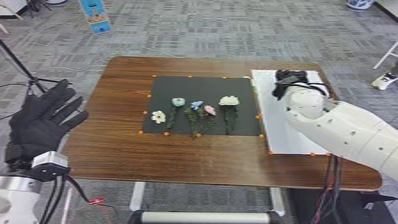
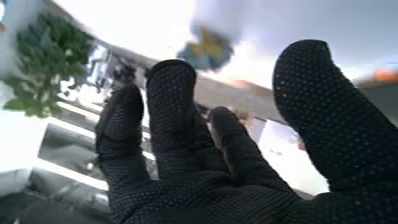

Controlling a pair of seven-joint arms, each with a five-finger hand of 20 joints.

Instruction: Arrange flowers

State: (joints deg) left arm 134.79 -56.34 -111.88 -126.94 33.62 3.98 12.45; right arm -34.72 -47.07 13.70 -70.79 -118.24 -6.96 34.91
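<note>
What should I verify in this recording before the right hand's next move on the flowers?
1. Flowers laid out on the black mat: ok, with the leftmost white bloom, teal bloom, blue bloom, pink bloom and cream bloom.
2. Right hand open and empty: ok.
3. Right hand at a flower: not ok, it is at the far end of the white strip, right of the mat.
4. Left hand clear of the flowers: ok, open beyond the table's left edge.
5. Blue and pink blooms' stems untangled: cannot tell.
</note>
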